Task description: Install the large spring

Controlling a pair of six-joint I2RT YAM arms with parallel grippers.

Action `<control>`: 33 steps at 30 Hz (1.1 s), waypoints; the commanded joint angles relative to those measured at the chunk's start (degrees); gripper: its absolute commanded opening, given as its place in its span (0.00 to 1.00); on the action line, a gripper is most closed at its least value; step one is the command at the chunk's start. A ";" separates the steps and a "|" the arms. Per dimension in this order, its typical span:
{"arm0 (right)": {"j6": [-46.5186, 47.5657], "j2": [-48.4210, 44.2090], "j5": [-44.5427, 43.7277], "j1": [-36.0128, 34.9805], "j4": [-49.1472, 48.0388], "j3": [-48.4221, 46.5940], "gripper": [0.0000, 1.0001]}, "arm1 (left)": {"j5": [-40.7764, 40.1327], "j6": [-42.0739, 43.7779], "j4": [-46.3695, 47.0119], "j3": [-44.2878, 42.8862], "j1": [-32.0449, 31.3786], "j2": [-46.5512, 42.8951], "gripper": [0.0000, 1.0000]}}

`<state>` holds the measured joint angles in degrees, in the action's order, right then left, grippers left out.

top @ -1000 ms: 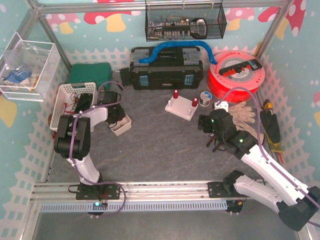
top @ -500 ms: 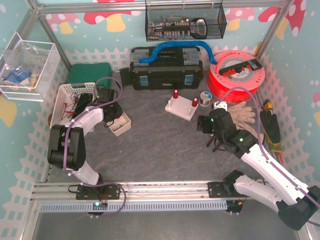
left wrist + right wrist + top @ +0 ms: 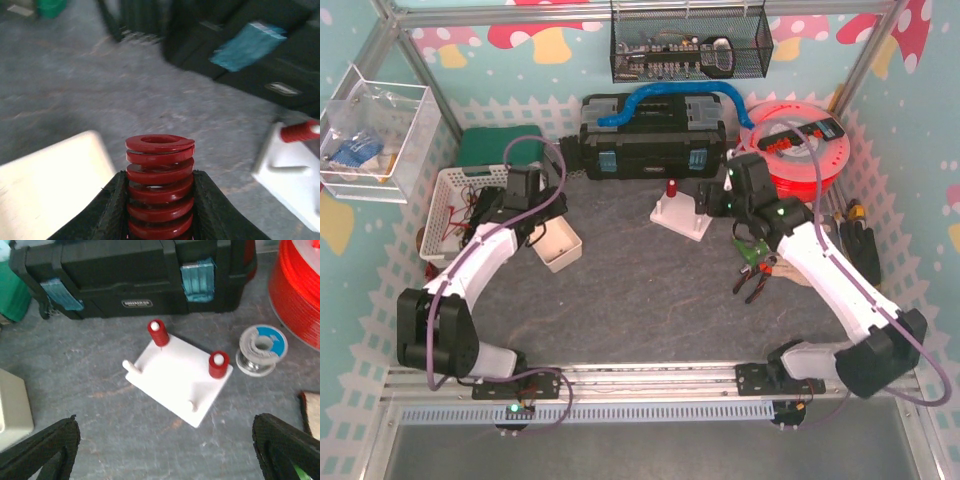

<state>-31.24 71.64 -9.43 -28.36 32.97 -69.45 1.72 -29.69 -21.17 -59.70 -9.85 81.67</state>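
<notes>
Both arms have moved: the right gripper (image 3: 165, 450) has shifted slightly left to hang wide open over the white peg plate (image 3: 175, 380), while the left gripper (image 3: 160, 190), clamped round the big red spring (image 3: 160, 165), has lifted off the white box (image 3: 50, 175), so carrying it across looks next.

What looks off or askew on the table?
Mainly the white peg base: it sits rotated, corner-on to the black toolbox rather than square. Pliers lie loose right of centre. Nothing looks spilled or damaged.
</notes>
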 commanded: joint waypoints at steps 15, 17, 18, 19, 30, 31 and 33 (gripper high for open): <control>3.21 21.75 39.80 5.31 4.17 -23.86 0.63 | 18.90 31.88 37.72 6.17 -17.98 1.67 0.02; 3.25 23.19 41.68 5.03 4.60 -25.80 0.61 | 19.55 33.52 38.27 5.28 -19.15 2.83 0.01; 3.29 23.83 42.97 4.92 4.79 -26.63 0.61 | 19.99 34.43 38.41 4.87 -19.68 3.36 0.01; 3.49 24.53 44.36 4.90 5.15 -27.44 0.61 | 20.07 35.21 38.51 4.44 -20.14 3.85 0.01; 5.39 29.01 51.43 4.54 9.68 -30.39 0.59 | 22.63 36.90 44.14 4.69 -23.29 4.87 0.00; 5.97 29.38 51.51 4.54 10.61 -30.73 0.58 | 23.00 36.96 44.50 4.82 -23.50 4.70 0.00; 7.18 29.84 51.80 4.54 12.15 -31.08 0.57 | 23.67 37.38 45.13 5.14 -23.76 4.31 0.00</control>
<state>-26.52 100.03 39.70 -23.40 40.95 -98.50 22.83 5.50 19.16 -53.89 -32.88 86.78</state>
